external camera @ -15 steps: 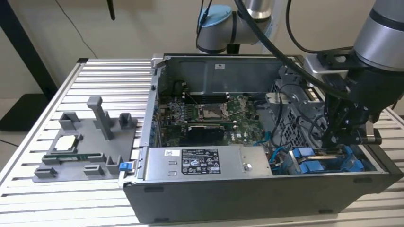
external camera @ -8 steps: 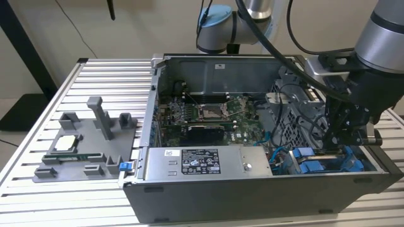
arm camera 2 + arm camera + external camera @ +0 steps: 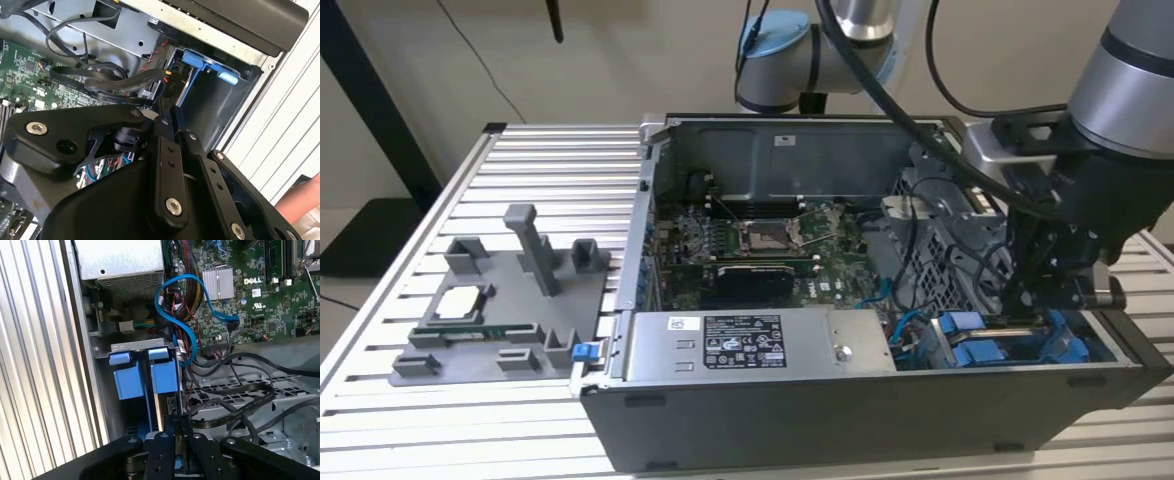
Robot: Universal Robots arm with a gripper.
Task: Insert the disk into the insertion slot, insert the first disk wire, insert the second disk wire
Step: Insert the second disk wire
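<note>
A ribbed aluminium table (image 3: pixel 520 150) carries the whole setup in the exterior view, with a pale wall behind it. Toward the exterior view's left sits a grey fixture tray (image 3: pixel 507 310) with an upright post, and a processor chip (image 3: pixel 458 302) lies on it. To its right stands the open computer case (image 3: pixel 854 400), its green motherboard (image 3: pixel 761 240) exposed and the square processor socket (image 3: pixel 767 235) near the middle. Along the near edge of the case lies a long silver box (image 3: pixel 747 345) with a black-and-white sticker.

Further toward the exterior view's right, the arm reaches down into the corner of the case, and the gripper (image 3: pixel 1041 300) hangs just above the insertion slot (image 3: pixel 1001 345), marked by its bright blue tabs.

In the first wrist view the disk (image 3: pixel 164 405) stands on edge in the right-hand of the two blue-tabbed bays, its blue carrier frame (image 3: pixel 164 376) toward the far end. The neighbouring bay carries its own blue tab (image 3: pixel 127 382). The gripper (image 3: pixel 177 432) has its fingers (image 3: pixel 165 450) drawn close together around the near edge of the disk, apparently clamped on it, though the contact itself is hard to see. A blue cable (image 3: pixel 185 305) loops just beyond the bays, and black cables (image 3: pixel 240 400) cross the perforated metal beside them.

In the second wrist view the gripper (image 3: pixel 167 127) points into the dark bay, with a blue tab (image 3: pixel 210 67) at the far end.
</note>
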